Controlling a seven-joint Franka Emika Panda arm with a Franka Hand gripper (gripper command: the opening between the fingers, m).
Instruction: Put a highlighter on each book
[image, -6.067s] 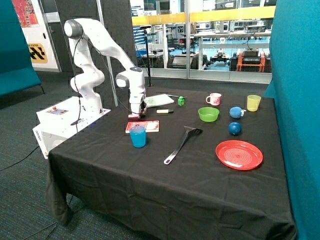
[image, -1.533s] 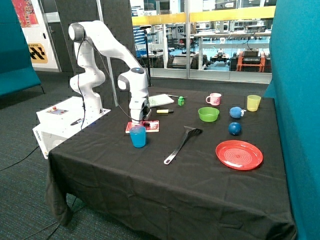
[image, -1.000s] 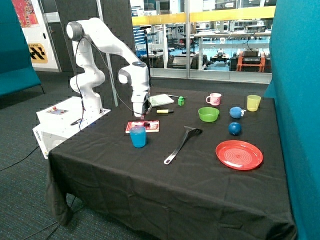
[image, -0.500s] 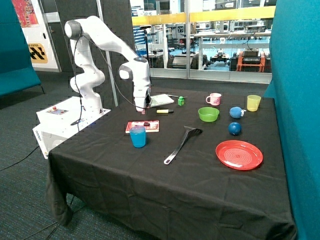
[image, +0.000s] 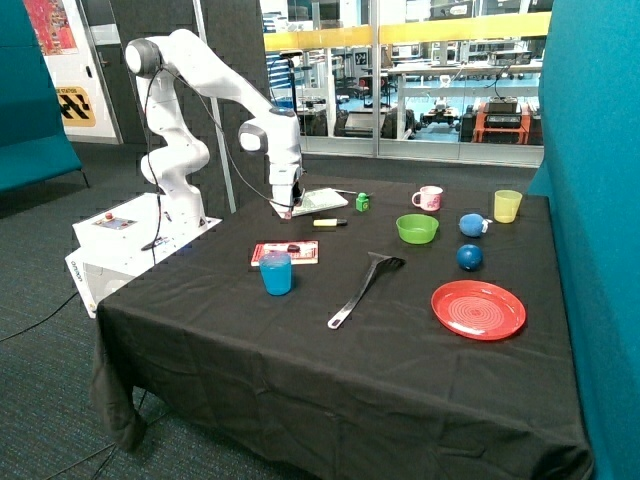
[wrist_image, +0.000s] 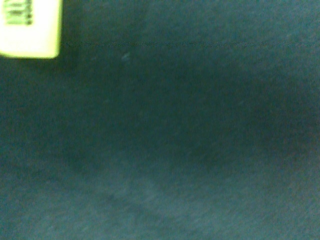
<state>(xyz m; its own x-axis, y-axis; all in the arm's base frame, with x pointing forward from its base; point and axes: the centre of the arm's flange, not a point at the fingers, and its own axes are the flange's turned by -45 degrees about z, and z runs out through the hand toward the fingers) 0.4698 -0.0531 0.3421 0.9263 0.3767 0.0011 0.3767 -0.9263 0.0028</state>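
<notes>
One camera stands off past a near corner of the table (image: 300, 400), up a bit, looking down and across it to the white arm (image: 215, 85) and the glass wall behind. It sees most of the black cloth. The other camera sits on the wrist and looks straight down, very close. It sees only dark cloth and one end of the yellow highlighter (wrist_image: 29, 27), which both views share.

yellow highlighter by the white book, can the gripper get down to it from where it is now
Probably yes. The gripper hangs above the cloth near the white book, and the yellow highlighter lies alone on bare cloth close by, with nothing over it.
</notes>
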